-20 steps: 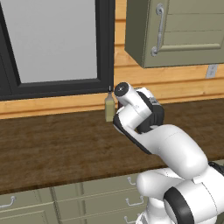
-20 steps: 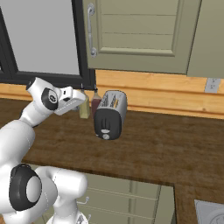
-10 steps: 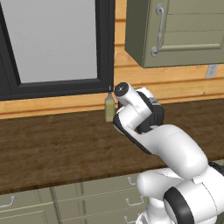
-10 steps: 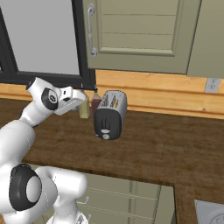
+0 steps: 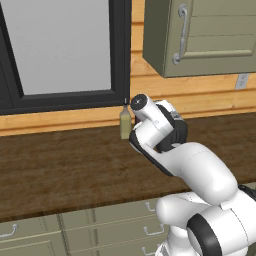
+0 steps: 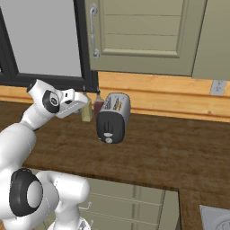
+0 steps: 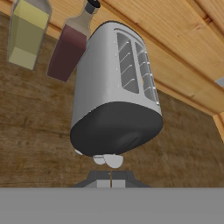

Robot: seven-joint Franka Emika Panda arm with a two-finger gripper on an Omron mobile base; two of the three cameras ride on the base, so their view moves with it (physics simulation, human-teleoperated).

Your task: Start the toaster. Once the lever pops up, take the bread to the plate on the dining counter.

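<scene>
Wall counter (image 6: 179, 152), dark wood-grain top, running under a black-framed window (image 5: 65, 50) and sage-green wall cabinets (image 6: 139, 36). Going left to right along its back edge, against the wood-plank wall: a bottle of pale yellow-green liquid (image 7: 25, 37), its top cut off in the hand view; just beside it a bottle of dark red liquid with a black cap (image 7: 70, 43); then the toaster (image 6: 113, 117), silver body with a dark grey end face, touching or nearly touching the red bottle, can't tell which. Toaster's two slots show as ribbed openings on top (image 7: 133, 65); whether bread sits inside is too hard to make out. A small pale knob at the foot of the dark face (image 7: 113, 161), partly hidden by the curve of the body; lever not clearly made out. From the left base view the arm's own bulk covers part of the toaster; the yellow bottle peeks out at its left. The gripper (image 7: 111, 179) hangs just short of the toaster's dark end, fingertips pressed together with no gap, holding nothing. Far right, a wall outlet (image 6: 218, 88); a pale round object at the counter's right front corner is cut off by the picture edge.
</scene>
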